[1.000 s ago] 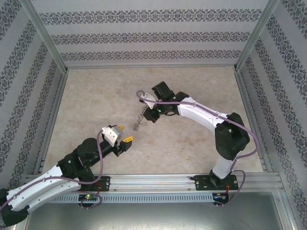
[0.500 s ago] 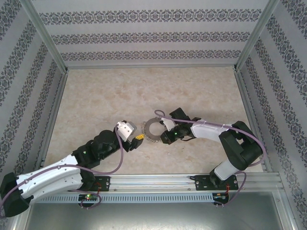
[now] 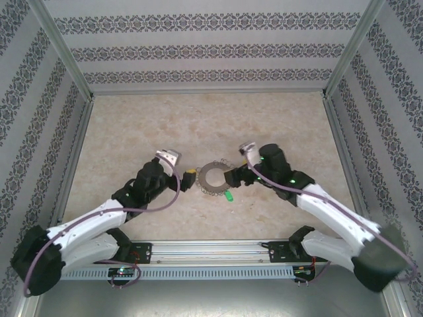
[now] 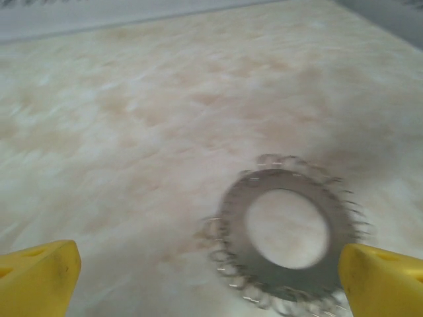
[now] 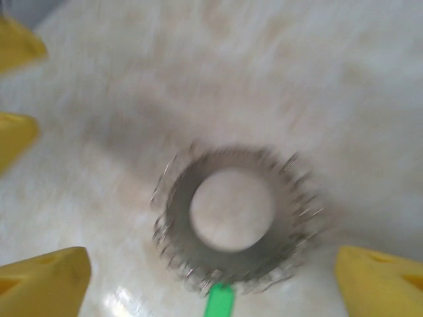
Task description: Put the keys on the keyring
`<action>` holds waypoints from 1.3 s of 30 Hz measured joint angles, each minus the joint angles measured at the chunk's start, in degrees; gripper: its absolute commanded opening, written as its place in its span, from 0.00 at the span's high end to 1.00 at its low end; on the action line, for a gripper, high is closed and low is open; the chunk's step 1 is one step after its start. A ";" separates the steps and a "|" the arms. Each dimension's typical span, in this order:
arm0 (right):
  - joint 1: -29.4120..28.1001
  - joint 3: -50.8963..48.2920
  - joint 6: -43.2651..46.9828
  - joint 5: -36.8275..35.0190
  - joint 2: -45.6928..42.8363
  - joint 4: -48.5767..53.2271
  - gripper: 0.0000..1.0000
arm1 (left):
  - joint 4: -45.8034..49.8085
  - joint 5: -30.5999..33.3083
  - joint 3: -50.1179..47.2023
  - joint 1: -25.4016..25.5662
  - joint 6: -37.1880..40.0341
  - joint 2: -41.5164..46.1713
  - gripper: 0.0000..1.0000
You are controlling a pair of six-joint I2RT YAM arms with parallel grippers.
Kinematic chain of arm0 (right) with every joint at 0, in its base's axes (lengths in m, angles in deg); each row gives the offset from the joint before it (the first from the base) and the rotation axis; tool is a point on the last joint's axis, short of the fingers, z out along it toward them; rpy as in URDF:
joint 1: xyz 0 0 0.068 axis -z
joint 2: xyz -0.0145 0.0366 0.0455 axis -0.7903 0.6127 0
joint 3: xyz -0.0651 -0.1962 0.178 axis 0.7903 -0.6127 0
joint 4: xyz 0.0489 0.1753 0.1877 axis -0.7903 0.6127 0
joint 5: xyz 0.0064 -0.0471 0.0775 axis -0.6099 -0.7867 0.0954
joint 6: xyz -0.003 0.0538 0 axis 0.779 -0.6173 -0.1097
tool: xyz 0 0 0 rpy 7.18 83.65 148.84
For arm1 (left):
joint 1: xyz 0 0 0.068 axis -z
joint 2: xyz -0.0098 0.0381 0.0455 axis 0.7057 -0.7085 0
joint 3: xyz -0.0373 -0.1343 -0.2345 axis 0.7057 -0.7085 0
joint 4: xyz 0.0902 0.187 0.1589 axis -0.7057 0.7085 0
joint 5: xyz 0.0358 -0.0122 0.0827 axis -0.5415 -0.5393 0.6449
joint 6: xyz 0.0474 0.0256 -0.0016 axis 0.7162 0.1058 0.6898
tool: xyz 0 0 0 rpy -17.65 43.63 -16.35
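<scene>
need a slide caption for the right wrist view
Open right gripper framing the keyring on the marbled table, green key at the ring's fringe.

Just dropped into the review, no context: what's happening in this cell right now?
A keyring lies flat on the table between the left tool and the right tool. Both tools are open, one on each side of the ring, and hold nothing. A green-headed key lies right at the ring's near edge. Whether it is threaded on cannot be told from these views.
</scene>
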 measured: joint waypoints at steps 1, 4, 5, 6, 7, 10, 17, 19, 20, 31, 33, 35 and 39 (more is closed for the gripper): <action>1.44 -0.44 0.39 -1.81 -3.28 -0.44 0.02 | 0.07 -0.17 0.66 -2.60 -1.03 -1.77 0.00; 7.45 -2.58 1.11 -6.05 -9.57 -2.12 0.02 | 1.16 0.42 2.71 -8.61 -3.30 -4.90 0.00; 9.73 -3.45 1.22 -6.82 -10.58 -2.99 0.02 | 1.42 0.90 3.15 -9.92 -3.72 -5.25 0.00; 12.02 -4.48 1.31 -7.65 -11.23 -4.00 0.02 | 1.36 2.14 3.34 -11.28 -4.02 -5.27 0.00; 14.78 -5.81 1.40 -8.44 -11.67 -5.31 0.02 | 1.29 3.91 3.30 -12.33 -4.09 -4.96 0.00; 21.99 -10.03 1.44 -10.75 -11.02 -9.70 0.02 | 0.59 8.79 1.81 -14.56 -3.43 -2.58 0.00; 30.47 -20.31 4.79 -11.23 -1.84 -27.41 0.02 | -2.34 17.57 -3.34 -21.42 -0.48 2.69 0.00; 30.49 -21.55 6.43 -10.60 2.34 -31.93 0.02 | -4.83 19.74 -4.87 -22.43 0.81 2.97 0.00; 30.49 -21.55 6.97 -10.43 4.61 -33.94 0.02 | -6.08 20.39 -5.53 -22.82 1.42 2.95 0.00; 32.65 -16.85 8.24 -5.90 27.19 -50.71 0.02 | -28.15 21.16 -7.28 -25.42 11.26 -14.47 0.00; 32.72 -15.13 8.24 -5.92 29.38 -51.84 0.02 | -31.52 19.91 -7.48 -26.10 11.98 -18.03 0.00; 32.72 -14.49 8.24 -5.92 29.83 -52.30 0.02 | -34.91 17.92 -7.93 -26.93 12.35 -21.00 0.00; 32.68 -14.49 8.09 -6.71 29.83 -53.35 0.02 | -47.10 14.03 -10.80 -28.76 12.74 -30.60 0.00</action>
